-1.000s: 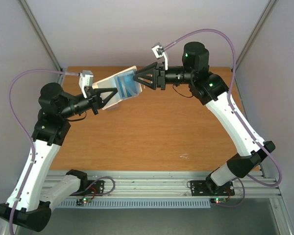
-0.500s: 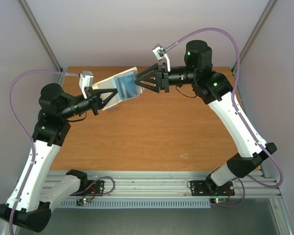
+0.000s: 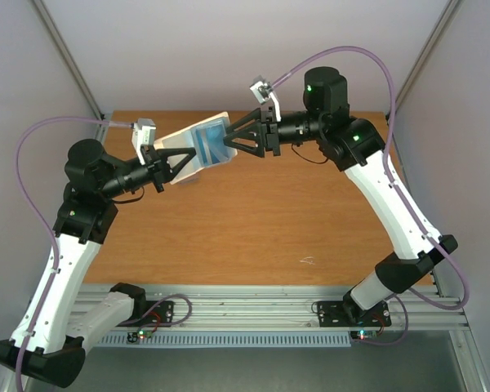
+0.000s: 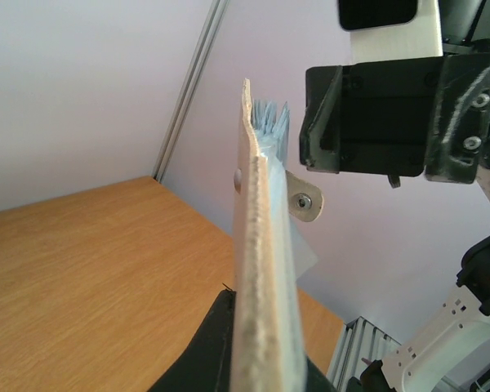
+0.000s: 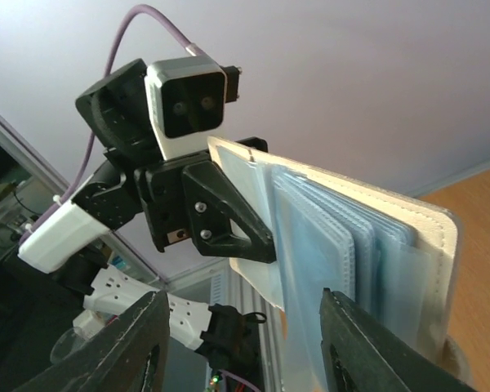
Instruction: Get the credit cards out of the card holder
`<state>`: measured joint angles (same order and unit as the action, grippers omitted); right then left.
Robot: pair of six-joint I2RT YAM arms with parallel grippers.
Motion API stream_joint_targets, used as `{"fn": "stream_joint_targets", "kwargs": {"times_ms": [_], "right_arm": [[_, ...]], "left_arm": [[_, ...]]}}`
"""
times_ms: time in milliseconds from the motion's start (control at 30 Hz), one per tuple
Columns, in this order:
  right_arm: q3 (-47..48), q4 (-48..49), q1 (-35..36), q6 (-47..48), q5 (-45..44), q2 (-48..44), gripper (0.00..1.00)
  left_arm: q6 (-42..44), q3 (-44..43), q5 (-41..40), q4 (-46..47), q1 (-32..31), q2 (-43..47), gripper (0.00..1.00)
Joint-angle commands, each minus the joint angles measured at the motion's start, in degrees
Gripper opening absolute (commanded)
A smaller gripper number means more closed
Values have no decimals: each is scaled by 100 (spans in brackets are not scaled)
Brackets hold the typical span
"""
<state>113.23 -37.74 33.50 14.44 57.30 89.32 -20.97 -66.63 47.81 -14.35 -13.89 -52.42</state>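
Jaws of the left gripper (image 3: 170,167) pinch one end of the card holder (image 3: 188,151), which is held off the tabletop (image 3: 253,220) above its far-left part, the blue inner pockets (image 3: 214,144) showing from above. The right gripper (image 3: 231,140) stands spread at the holder's other end, both fingers on the pocket side; contact cannot be told.

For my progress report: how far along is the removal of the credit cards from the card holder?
Done: the left end effector holds the card holder lifted above the table. In hand: the open right end effector is beside its blue pockets. Left: the pulling itself; no card is visibly out yet.
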Motion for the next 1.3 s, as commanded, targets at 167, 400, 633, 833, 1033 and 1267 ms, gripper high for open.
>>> {"fn": "stream_joint_targets", "kwargs": {"times_ms": [167, 400, 633, 833, 1033, 1267], "right_arm": [[193, -79, 82, 99, -124, 253, 49], [278, -393, 75, 366, -438, 267, 52], [747, -752, 54, 393, -138, 541, 51], [718, -790, 148, 435, -59, 517, 40], [722, -927, 197, 507, -47, 551, 38], [750, -968, 95, 562, -384, 440, 47]], "left_arm": [[-2, 16, 71, 275, 9, 138, 0], [-12, 76, 88, 285, 7, 162, 0], [-59, 78, 119, 373, 5, 133, 0], [-113, 79, 94, 399, 2, 101, 0], [-128, 97, 111, 420, 9, 101, 0], [-120, 115, 135, 426, 5, 111, 0]]}}
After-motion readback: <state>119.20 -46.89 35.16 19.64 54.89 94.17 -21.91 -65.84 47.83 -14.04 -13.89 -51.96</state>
